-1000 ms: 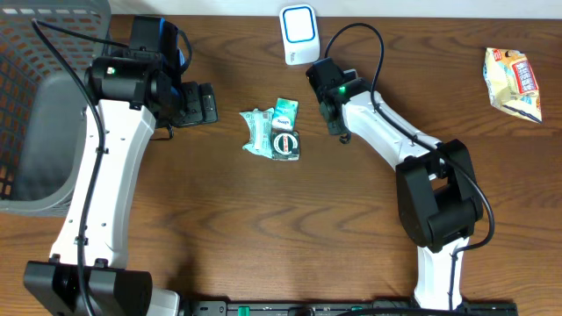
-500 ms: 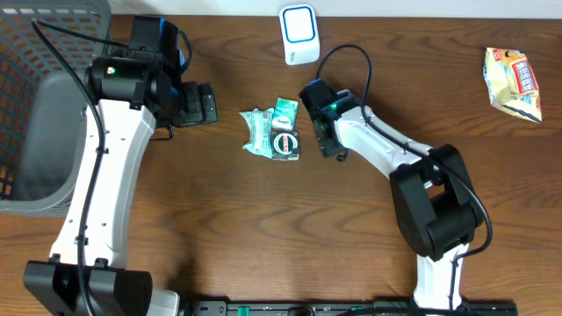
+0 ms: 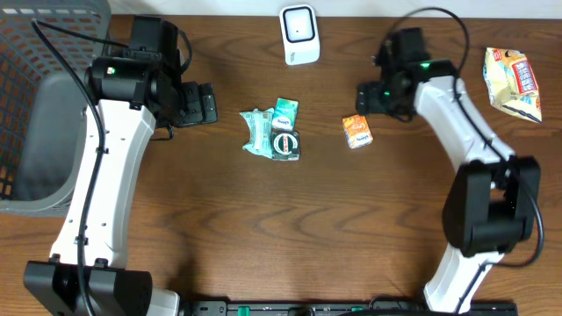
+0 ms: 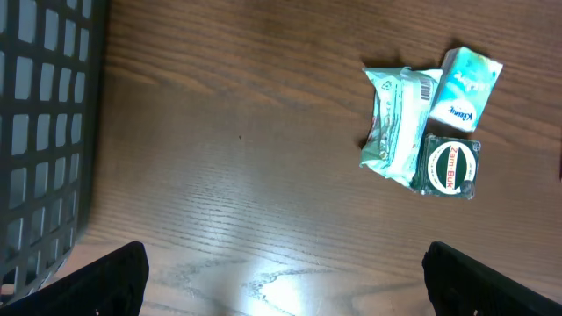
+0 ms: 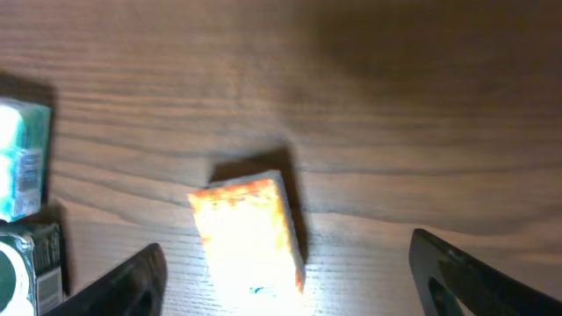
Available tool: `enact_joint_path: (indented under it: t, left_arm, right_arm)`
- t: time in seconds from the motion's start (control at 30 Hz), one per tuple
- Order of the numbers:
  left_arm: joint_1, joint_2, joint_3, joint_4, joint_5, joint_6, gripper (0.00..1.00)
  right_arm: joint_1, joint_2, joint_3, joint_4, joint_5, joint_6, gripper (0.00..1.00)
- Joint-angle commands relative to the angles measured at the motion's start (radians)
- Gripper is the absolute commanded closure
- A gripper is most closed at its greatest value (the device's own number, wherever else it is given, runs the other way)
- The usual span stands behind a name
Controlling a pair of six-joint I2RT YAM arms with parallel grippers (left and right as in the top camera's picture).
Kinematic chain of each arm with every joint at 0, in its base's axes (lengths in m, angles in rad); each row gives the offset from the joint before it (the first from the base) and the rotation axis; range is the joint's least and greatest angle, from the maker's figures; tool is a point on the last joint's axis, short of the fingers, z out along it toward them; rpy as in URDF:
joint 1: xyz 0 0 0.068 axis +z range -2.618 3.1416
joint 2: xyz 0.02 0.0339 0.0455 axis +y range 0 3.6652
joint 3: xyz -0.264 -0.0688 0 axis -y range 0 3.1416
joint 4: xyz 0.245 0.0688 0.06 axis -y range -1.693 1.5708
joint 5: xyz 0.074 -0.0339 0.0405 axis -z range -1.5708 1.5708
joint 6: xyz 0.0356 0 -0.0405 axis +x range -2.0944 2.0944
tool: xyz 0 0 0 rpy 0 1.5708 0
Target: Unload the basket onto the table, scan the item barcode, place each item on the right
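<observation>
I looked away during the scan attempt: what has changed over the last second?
The right gripper swung from beside the green packets toward the right and opened; a small orange box, unseen before, now lies free on the table near it. The left gripper, white scanner, packets and snack bag stayed put.

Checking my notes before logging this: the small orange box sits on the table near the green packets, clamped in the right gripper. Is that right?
One thing is wrong: the orange box is not clamped. The right wrist view shows the right gripper open, its fingers clear of the box on both sides. The box does sit on the table near the green packets.
</observation>
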Motion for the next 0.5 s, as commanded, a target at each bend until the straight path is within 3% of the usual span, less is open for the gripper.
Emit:
enact_joint_path:
  t: [0.0, 0.2, 0.3, 0.4, 0.47]
  left_arm:
    - [0.002, 0.008, -0.001, -0.003, -0.005, 0.005, 0.02]
    - [0.002, 0.008, -0.001, -0.003, -0.005, 0.005, 0.02]
    - [0.002, 0.008, -0.001, -0.003, -0.005, 0.005, 0.02]
    - [0.002, 0.008, -0.001, -0.003, -0.005, 0.005, 0.02]
    - [0.002, 0.008, -0.001, -0.003, -0.005, 0.005, 0.02]
  right_arm:
    - [-0.047, 0.106, -0.005, -0.013, -0.266, -0.082, 0.26]
    - [-0.077, 0.229, -0.005, -0.016, -0.42, -0.134, 0.32]
    - [-0.072, 0.253, -0.005, -0.023, -0.416, -0.134, 0.42]
    - [-0.072, 0.256, -0.005, -0.031, -0.416, -0.129, 0.72]
    - [-0.072, 0.248, -0.003, -0.032, -0.41, -0.08, 0.97]
